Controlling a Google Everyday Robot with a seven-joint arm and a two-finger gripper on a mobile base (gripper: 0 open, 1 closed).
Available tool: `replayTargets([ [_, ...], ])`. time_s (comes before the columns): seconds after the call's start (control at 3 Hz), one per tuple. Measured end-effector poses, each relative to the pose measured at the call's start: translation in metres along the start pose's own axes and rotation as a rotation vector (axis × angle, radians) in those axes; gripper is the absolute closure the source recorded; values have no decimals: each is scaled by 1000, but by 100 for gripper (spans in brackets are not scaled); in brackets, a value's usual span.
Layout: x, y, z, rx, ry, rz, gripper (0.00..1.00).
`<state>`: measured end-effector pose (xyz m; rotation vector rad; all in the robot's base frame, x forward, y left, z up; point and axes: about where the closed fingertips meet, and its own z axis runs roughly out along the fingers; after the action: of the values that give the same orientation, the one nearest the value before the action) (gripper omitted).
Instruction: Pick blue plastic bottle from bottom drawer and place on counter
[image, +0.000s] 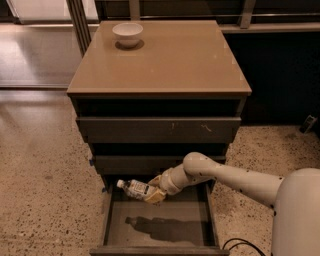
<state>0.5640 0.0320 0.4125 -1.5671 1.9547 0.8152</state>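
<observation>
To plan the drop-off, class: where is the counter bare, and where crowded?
The counter is bare right of and in front of the white bowl; crowded only back-left. The gripper, over the bottom drawer, grips the blue plastic bottle.

Drawers: three, stacked, the bottom drawer (157, 227) lowest. Counter (170, 60): one. White bowl (127, 34): one, at 11 o'clock on the counter. Blue plastic bottle (134, 188): one. Arm (235, 177): one. Gripper (154, 193): one, at 6 o'clock of the view, above the bottom drawer, clamped on the blue plastic bottle.
</observation>
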Motion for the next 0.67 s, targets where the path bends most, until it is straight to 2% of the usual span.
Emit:
replayTargets([
  [0.33,-13,-1,-11,-10,-17,-10,100],
  [0.67,-53,-7,-55,-40,-81,-54,100],
])
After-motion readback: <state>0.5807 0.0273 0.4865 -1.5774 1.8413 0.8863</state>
